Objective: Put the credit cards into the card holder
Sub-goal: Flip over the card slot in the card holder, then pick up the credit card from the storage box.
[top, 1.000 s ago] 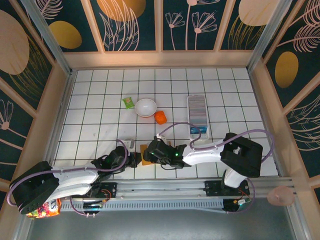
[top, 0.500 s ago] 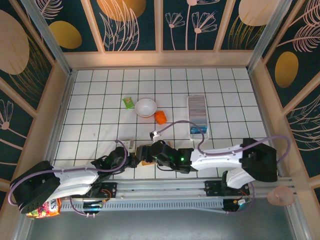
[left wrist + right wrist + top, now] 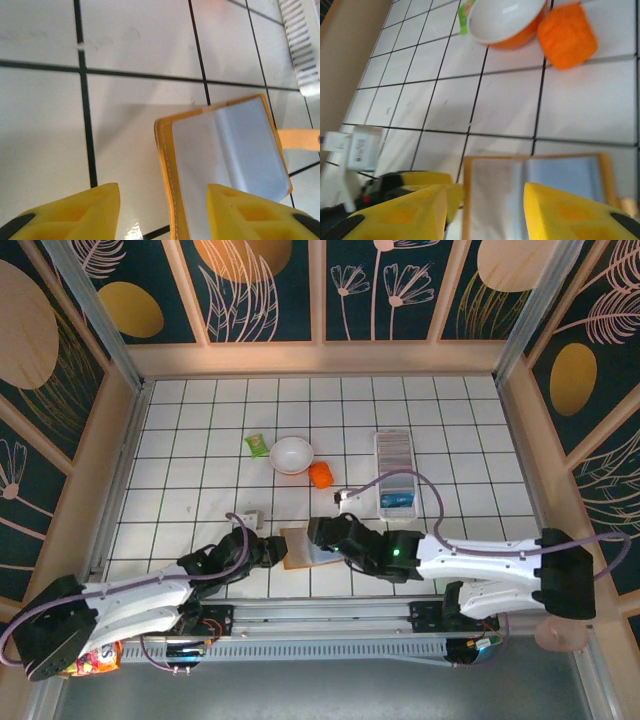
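The card holder (image 3: 395,465) is lying on the right far part of the white tiled surface (image 3: 200,480), its length running away from the arms. One blue credit card (image 3: 397,501) is sitting at its near end. Well apart from it, near the front edge, a tan-orange wallet (image 3: 303,548) is lying open with its blue-grey inside facing up; whether any card is sitting in it cannot be told.

The left arm (image 3: 140,592) is stretching low across the surface from the bottom left, its forearm nearly flat. The left jaws are standing wide and holding nothing, their yellow fingers (image 3: 75,210) straddling the wallet's left edge in the left wrist view.

The right arm (image 3: 480,558) is reaching leftward from its base, elbow pushed far out to the right, wrist hanging over the wallet. The right jaws are likewise gaping wide and empty, with the open wallet lying well below their fingers (image 3: 570,212).

Beyond the wallet a white bowl (image 3: 291,454), an orange lump (image 3: 321,474) and a green packet (image 3: 257,444) are sitting together. A small white camera (image 3: 250,519) is mounted near the left jaws.
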